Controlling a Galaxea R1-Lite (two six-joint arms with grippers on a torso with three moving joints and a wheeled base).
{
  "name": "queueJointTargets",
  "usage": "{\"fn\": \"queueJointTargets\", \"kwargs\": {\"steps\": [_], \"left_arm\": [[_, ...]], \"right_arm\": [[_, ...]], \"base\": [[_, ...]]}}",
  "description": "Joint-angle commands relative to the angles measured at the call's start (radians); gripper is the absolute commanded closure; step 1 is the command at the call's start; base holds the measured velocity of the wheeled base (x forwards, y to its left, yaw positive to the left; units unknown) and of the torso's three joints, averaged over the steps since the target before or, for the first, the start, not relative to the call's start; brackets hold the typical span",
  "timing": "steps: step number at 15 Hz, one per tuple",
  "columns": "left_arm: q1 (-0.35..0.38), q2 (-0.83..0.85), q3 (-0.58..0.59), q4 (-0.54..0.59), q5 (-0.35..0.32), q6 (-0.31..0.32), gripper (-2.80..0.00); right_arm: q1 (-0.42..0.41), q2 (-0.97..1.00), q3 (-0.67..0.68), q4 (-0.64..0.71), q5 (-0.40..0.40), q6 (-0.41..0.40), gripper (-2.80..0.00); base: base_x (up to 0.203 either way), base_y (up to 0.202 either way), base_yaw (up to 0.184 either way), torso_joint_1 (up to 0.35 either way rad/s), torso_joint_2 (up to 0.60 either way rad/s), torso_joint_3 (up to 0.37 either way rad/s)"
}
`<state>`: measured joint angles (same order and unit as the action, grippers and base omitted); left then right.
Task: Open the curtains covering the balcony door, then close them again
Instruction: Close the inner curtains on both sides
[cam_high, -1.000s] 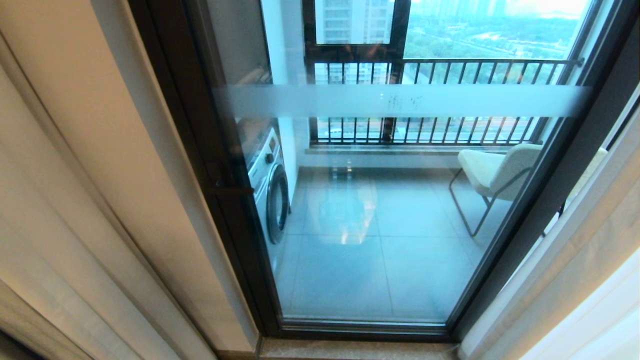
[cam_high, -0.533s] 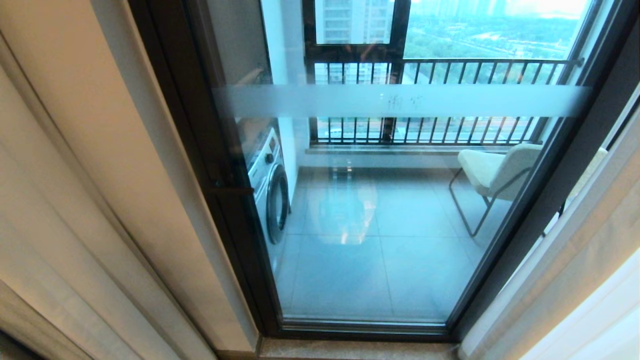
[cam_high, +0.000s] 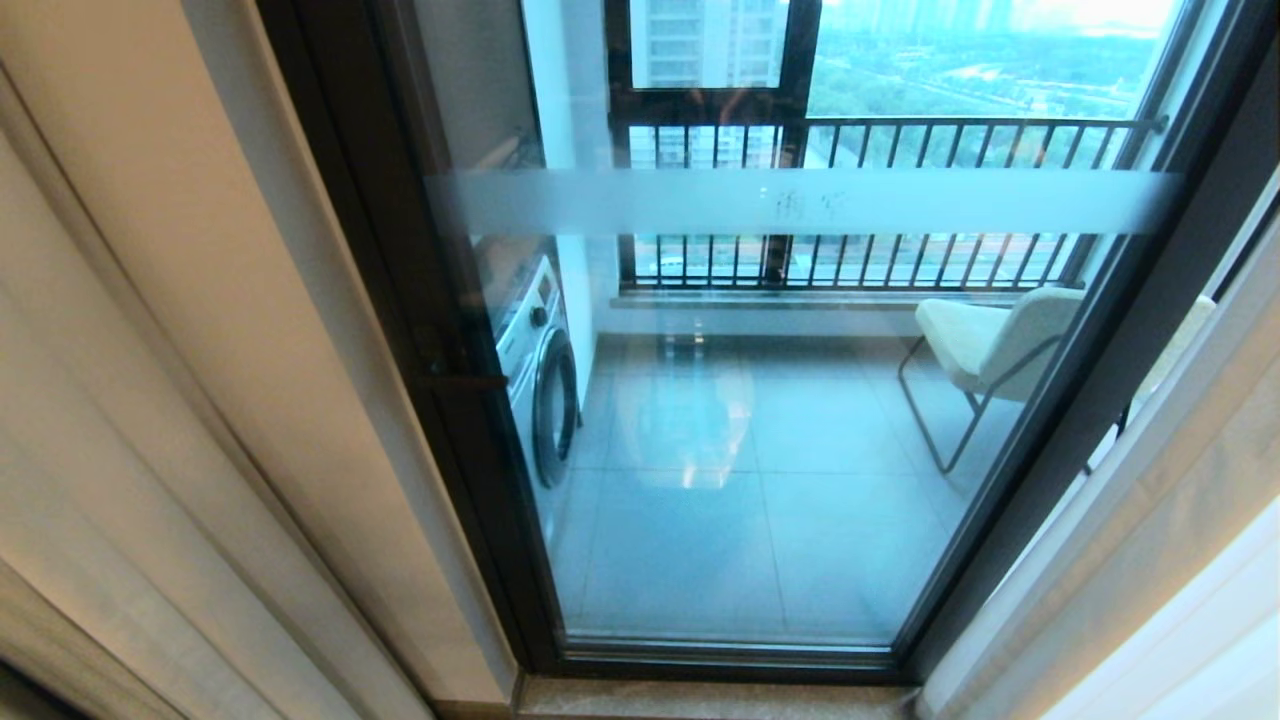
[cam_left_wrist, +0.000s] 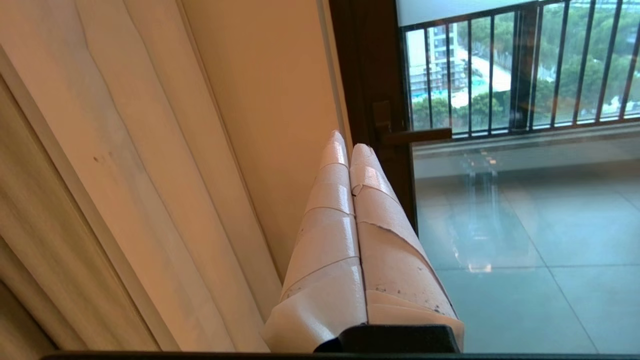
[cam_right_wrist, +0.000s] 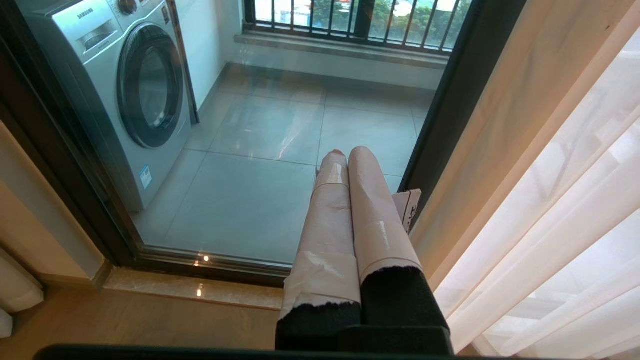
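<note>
1. the left gripper points level toward the spot where the bare wall strip meets the door frame; its taped jaws are clenched together with nothing between them; the door handle sits just past the tips.
2. the right gripper points down and forward at the balcony door; its jaws are also clenched and empty; a loose flap of tape sticks out at one side.
3. neither arm shows in the head view.
4. the curtains are drawn apart; one panel hangs in folds at the left of the glass, the other at the right, sheer with a cream hem; the pane between them, crossed by a frosted band, is uncovered.
5. the left hem lies a strip of bare wall away from the dark frame; the right hem lies just beside the right frame post.
6. a stone sill runs under the door; through the glass are a washing machine, a chair, a railing and open tiled floor.
</note>
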<state>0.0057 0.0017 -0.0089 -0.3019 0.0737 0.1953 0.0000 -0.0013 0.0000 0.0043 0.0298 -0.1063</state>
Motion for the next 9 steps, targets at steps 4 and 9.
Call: {"fn": "queueJointTargets", "kwargs": {"steps": [4, 9], "left_arm": [[0.000, 0.003, -0.139, 0.224, -0.011, -0.020, 0.00], [0.035, 0.252, -0.387, 0.373, 0.033, -0.162, 0.00]], "right_arm": [[0.000, 0.001, 0.000, 0.000, 0.001, -0.001, 0.00], [0.000, 0.001, 0.000, 0.000, 0.001, -0.001, 0.00]], "base": [[0.000, 0.000, 0.000, 0.000, 0.00, 0.000], [0.000, 0.000, 0.000, 0.000, 0.00, 0.000]]}}
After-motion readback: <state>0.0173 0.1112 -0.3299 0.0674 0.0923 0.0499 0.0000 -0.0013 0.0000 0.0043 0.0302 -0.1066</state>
